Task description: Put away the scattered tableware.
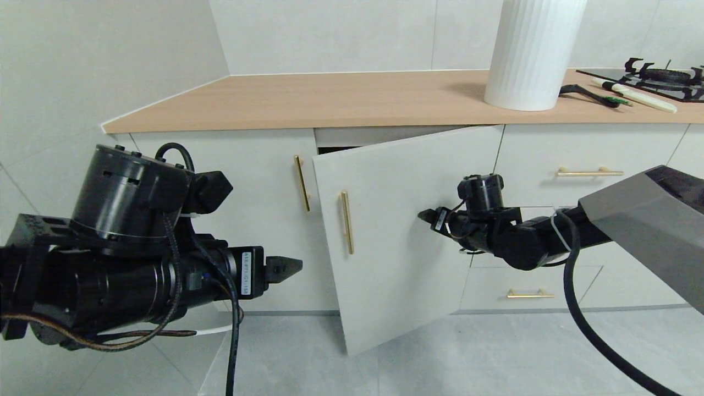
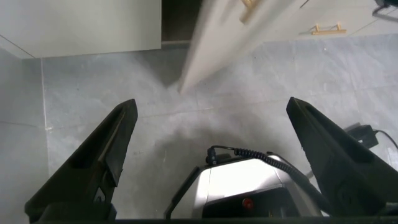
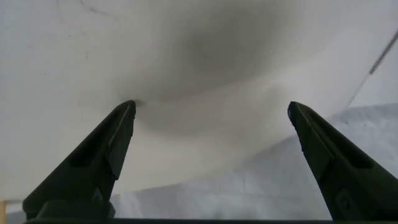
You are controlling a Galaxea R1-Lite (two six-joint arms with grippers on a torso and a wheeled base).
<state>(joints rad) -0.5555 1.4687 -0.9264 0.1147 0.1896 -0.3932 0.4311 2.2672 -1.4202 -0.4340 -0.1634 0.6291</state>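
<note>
Loose utensils lie on the wooden counter [image 1: 330, 99] at the far right: a black-handled one [image 1: 586, 93], a small green one [image 1: 619, 101] and a cream-handled one [image 1: 641, 96]. Below, a white cabinet door [image 1: 396, 231] with a gold handle [image 1: 346, 221] hangs partly ajar. My right gripper [image 1: 426, 216] is open, fingers spread right up against the door's face [image 3: 186, 62], holding nothing. Lower left, over the floor, my left gripper [image 1: 291, 268] is also open and empty [image 2: 211, 106]. The door's bottom corner [image 2: 217, 37] lies ahead of it.
A tall white ribbed container [image 1: 532, 52] stands on the counter beside a black stove grate [image 1: 665, 74]. A shut door with its own gold handle [image 1: 300, 183] is left of the ajar one. Drawers with gold handles [image 1: 588, 172] [image 1: 529, 295] are to the right. Grey tiled floor [image 1: 440, 357] below.
</note>
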